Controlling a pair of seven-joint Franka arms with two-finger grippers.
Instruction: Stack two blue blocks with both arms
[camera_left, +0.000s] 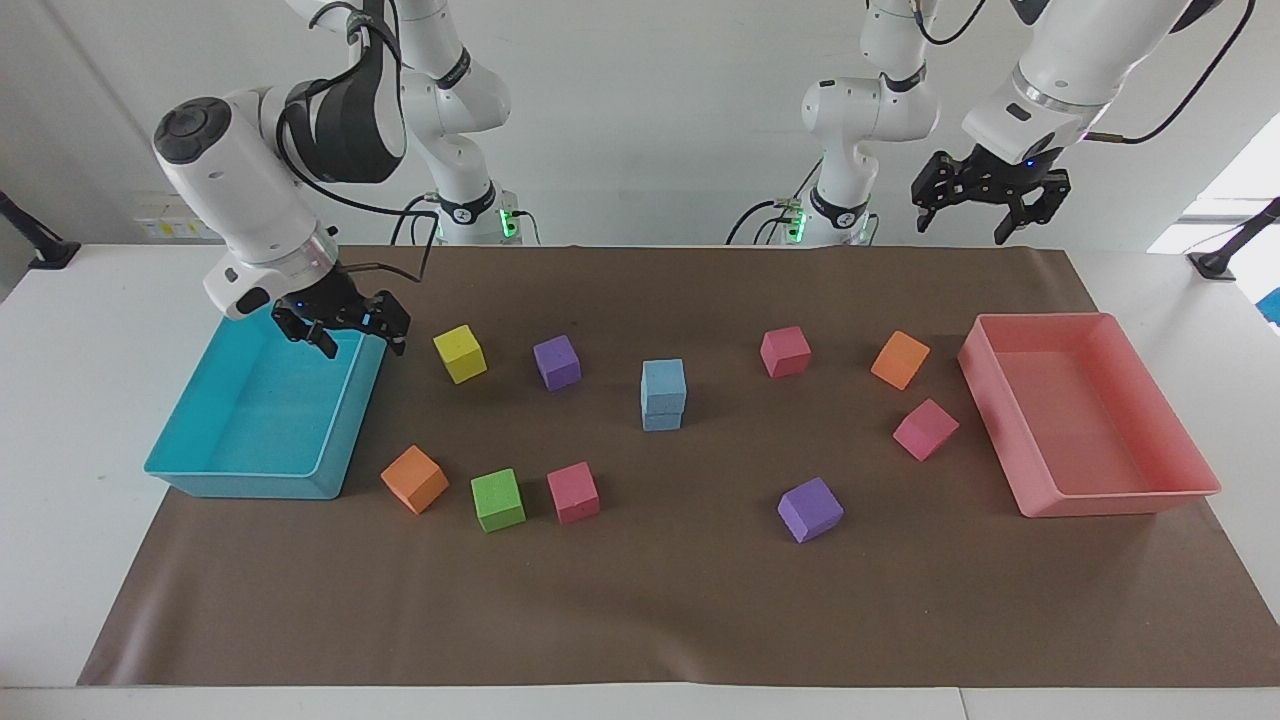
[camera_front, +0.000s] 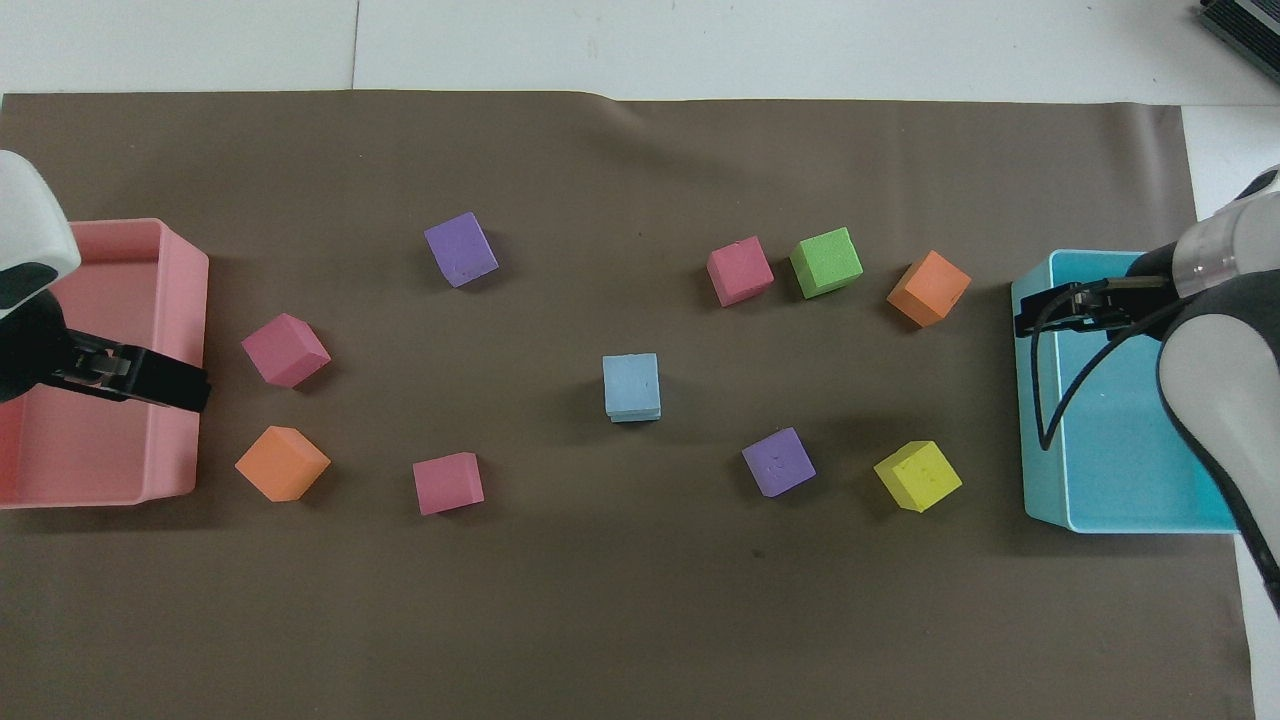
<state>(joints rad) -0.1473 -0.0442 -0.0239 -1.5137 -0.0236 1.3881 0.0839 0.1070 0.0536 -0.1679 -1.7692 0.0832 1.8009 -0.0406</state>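
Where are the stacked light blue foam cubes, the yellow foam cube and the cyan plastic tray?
Stacked light blue foam cubes (camera_left: 663, 394), facing view, front face where they meet.
Yellow foam cube (camera_left: 460, 353), facing view, front face.
Cyan plastic tray (camera_front: 1040, 440), overhead view, outer wall.

Blue blocks stacked mid-mat, between right gripper over cyan tray and left gripper over pink tray.

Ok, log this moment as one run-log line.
stack: two sky-blue foam cubes stacked mid-mat | right gripper: open, over cyan rectangular tray | left gripper: open, raised near pink tray | held: nothing
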